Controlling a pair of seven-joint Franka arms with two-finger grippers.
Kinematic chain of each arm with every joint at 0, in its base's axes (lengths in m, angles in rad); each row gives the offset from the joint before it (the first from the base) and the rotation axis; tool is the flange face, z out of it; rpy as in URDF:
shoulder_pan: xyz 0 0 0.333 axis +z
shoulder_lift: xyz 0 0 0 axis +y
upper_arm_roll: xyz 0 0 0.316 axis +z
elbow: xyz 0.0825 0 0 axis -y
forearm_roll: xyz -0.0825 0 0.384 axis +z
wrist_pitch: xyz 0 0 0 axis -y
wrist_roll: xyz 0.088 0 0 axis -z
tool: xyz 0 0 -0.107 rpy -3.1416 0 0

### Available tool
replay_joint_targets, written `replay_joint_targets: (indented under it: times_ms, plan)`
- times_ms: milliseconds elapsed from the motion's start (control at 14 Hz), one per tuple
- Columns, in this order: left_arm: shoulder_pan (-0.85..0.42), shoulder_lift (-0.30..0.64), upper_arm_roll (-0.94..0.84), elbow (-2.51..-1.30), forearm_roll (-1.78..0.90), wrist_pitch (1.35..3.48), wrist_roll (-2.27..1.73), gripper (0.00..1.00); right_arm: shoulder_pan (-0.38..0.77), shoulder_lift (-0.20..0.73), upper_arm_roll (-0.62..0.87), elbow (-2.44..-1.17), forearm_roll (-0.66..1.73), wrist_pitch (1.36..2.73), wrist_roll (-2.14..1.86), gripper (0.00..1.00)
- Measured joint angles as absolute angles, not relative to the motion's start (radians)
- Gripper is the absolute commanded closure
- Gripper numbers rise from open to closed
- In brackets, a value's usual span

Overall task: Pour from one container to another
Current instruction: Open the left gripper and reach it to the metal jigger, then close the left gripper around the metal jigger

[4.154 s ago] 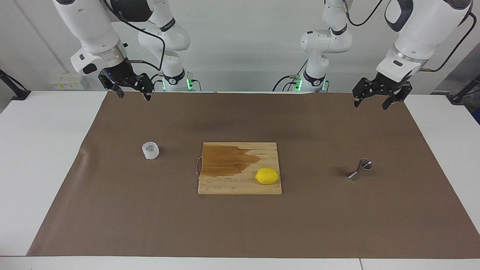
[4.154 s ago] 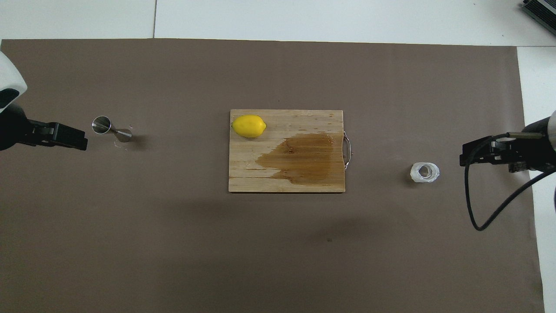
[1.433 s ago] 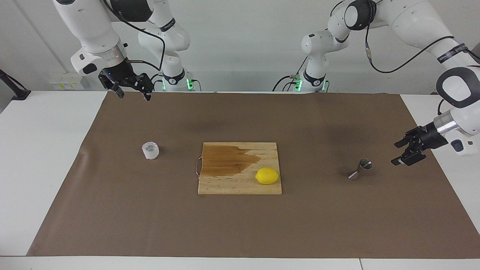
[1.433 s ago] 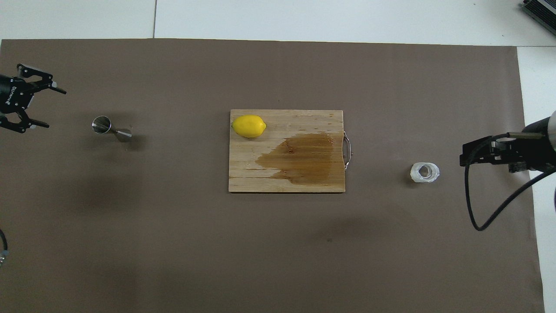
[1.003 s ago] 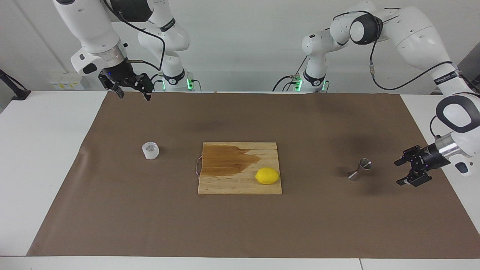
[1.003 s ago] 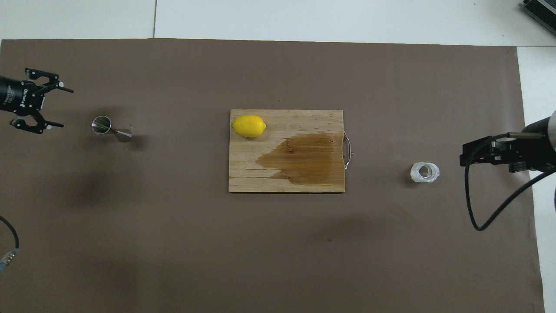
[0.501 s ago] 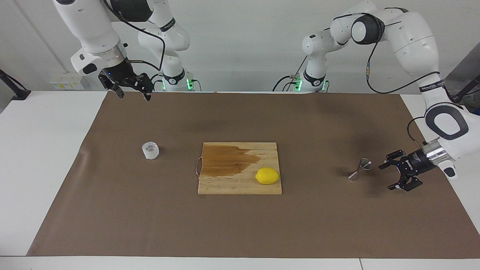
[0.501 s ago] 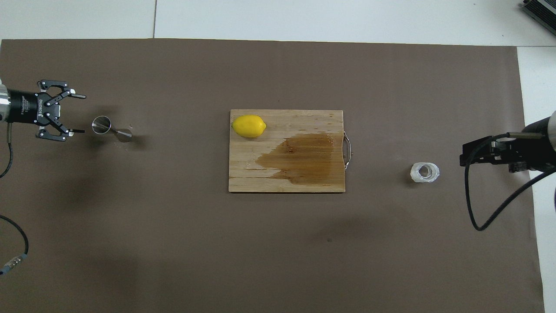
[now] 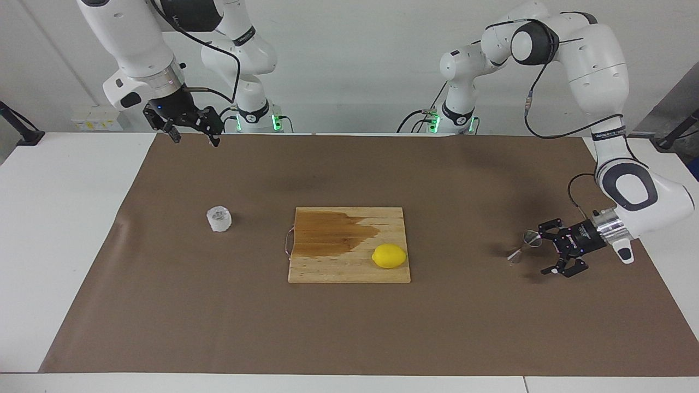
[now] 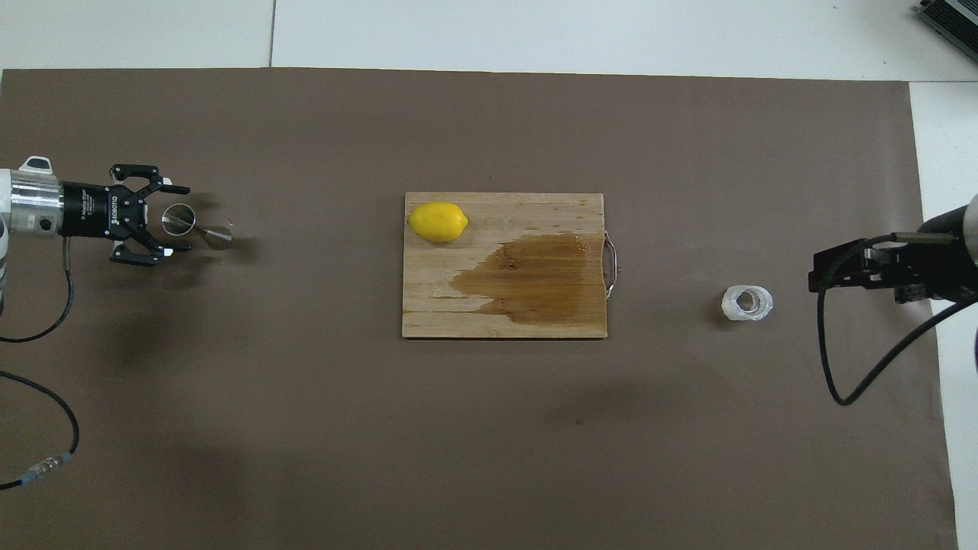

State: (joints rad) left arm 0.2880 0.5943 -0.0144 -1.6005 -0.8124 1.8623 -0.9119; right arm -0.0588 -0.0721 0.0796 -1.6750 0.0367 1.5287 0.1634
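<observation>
**Closing in on the jigger**

Facing view: brown mat (image 9: 349, 327) over a white table, pale wall at the back. Toward the left arm's end, the steel jigger (image 9: 525, 246) on the mat, apparently upright. Just beside it, low over the mat, the left gripper (image 9: 543, 250), turned sideways with fingers spread wide and nothing held. No contact visible yet. At the right arm's end, the right gripper (image 9: 195, 139) waiting high over the mat, fingers apart and empty. Below it, the clear glass cup (image 9: 219, 219), well apart from the jigger. Between the two, a cutting board (image 9: 349, 267) with a wet patch and a lemon (image 9: 389, 256).

Overhead view: left gripper (image 10: 182, 218) with one fingertip on either side of the jigger (image 10: 195, 227). Right gripper (image 10: 816, 276) beside the glass cup (image 10: 747, 302) as seen from above. Lemon (image 10: 438, 221) on the board (image 10: 535, 214).

For a clean grasp, by this reading: advance level until both fingers flank the jigger. Close slowly and evenly, to avoid tipping so narrow and slippery a shape. Lift straight up, mouth kept level, ready for the cup's pour.
</observation>
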Motion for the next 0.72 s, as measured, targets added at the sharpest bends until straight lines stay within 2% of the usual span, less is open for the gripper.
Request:
replay_joint_targets:
  times_ms: [716]
  plan:
    - [0.289,0.576,-0.014,-1.662,-0.948,1.809,-0.913,0.0,-0.059,-0.072,0.08,-1.675,0.037,1.529,0.163,0.0]
